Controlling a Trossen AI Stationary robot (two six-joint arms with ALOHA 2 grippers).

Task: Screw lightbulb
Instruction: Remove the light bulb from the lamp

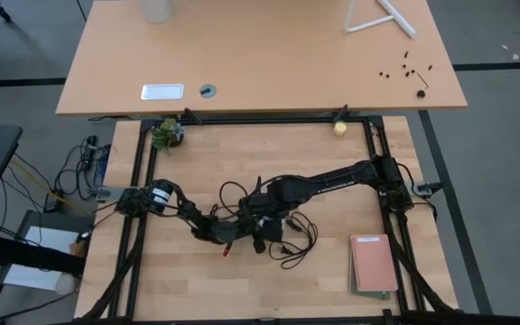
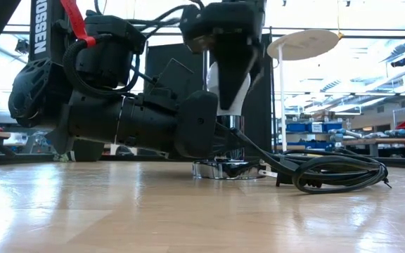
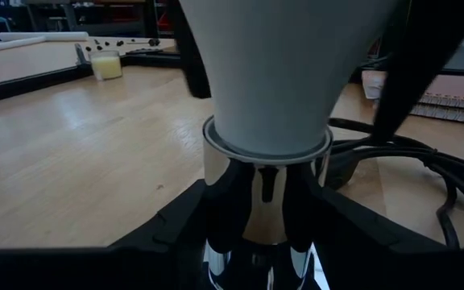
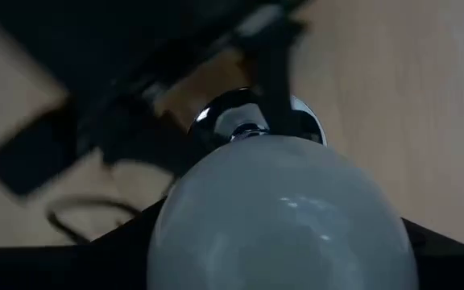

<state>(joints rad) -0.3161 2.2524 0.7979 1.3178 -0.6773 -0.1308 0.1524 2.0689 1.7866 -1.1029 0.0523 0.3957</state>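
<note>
The white lightbulb (image 2: 229, 88) stands upright, its narrow lower end in the chrome socket (image 2: 223, 133). The socket's round silver base disc (image 2: 223, 169) rests on the table. My right gripper (image 2: 223, 31) comes down from above and is shut on the bulb's head, which fills the right wrist view (image 4: 284, 217). My left gripper (image 2: 204, 132) lies level near the table and is shut on the socket's chrome neck (image 3: 268, 193). In the high view both grippers meet at the table's middle (image 1: 258, 221). My left gripper holds the socket's chrome neck (image 3: 252, 201) just below the bulb, pinched between its two fingers (image 3: 176, 234). The fingers come level from the table's left side and lie across the upright neck. The socket's base disc stays on the table. My right gripper holds the bulb's rounded head (image 4: 216, 242) between its two fingers, one on each side. The fingers come from above, pointing down. The bulb stands upright with its narrow end in the socket (image 4: 252, 121).
The socket's black cord (image 2: 336, 172) lies coiled on the table right of the socket and toward the near edge (image 1: 296, 239). A pink notebook (image 1: 373, 264) lies at the near right. A small plant (image 1: 167, 134) and a pale-yellow candle in a glass jar sit at the far edge.
</note>
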